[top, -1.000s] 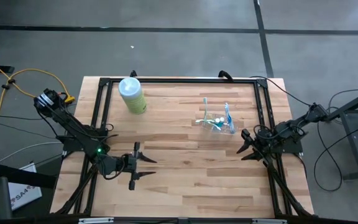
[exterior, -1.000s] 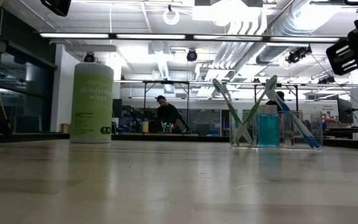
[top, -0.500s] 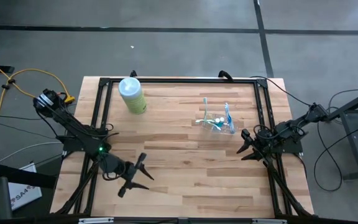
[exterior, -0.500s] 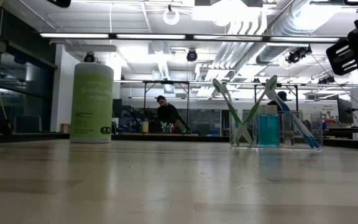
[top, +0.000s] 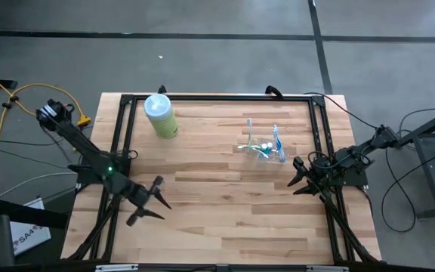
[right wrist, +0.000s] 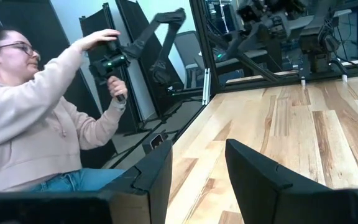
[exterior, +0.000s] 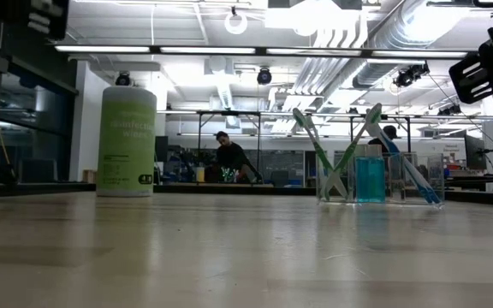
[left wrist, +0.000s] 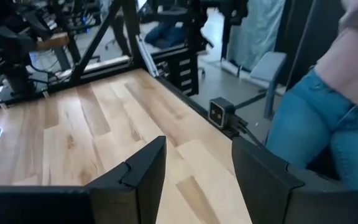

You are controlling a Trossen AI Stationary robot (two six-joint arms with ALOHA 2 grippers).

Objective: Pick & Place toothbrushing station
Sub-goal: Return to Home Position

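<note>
The clear holder (top: 264, 149) stands on the wooden table (top: 225, 219), on the right arm's side. In the low view at least three brushes lean in the holder: two green toothbrushes (exterior: 315, 141) that cross each other and one blue toothbrush (exterior: 411, 178).

One green bottle (top: 161, 115) with a white cap stands well apart from the holder, toward the left arm. It has pale writing on it that is too blurry to read. A white sheet (top: 30, 238) on the floor shows letters that look like SA4.

The right gripper (top: 297, 177) waits near the holder, with its fingers apart and nothing in them. The left gripper (top: 149, 202) is far from the holder, and it is partly open and empty too. One person (right wrist: 36, 130) is beside the table.
</note>
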